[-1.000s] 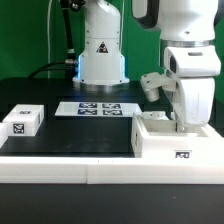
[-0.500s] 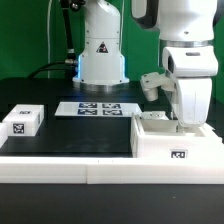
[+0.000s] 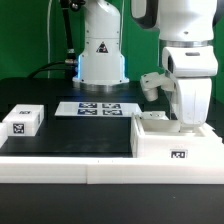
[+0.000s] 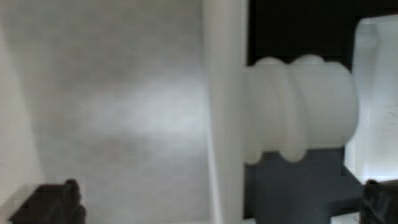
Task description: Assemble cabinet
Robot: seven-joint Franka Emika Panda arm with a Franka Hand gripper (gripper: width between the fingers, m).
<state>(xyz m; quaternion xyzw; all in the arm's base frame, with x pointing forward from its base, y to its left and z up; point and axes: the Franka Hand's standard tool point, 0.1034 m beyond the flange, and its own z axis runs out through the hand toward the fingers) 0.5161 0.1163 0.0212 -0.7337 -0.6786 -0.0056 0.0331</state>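
Observation:
The cabinet (image 3: 172,142) is a large white hollow box at the exterior view's right, near the table's front edge, with one marker tag on its front face. My gripper (image 3: 187,122) reaches down at its back right rim, and its tips are hidden by the box. In the wrist view the gripper (image 4: 214,205) is open, with one dark fingertip (image 4: 50,203) over the white cabinet surface (image 4: 116,100) and the other past a white wall edge. The jaws stand wide apart with nothing between them but that edge. A ribbed white part (image 4: 294,110) lies beside the edge.
A small white tagged block (image 3: 22,121) sits at the exterior view's left. The marker board (image 3: 98,107) lies flat in the middle in front of the robot base (image 3: 101,55). A white ledge (image 3: 70,165) runs along the table's front edge.

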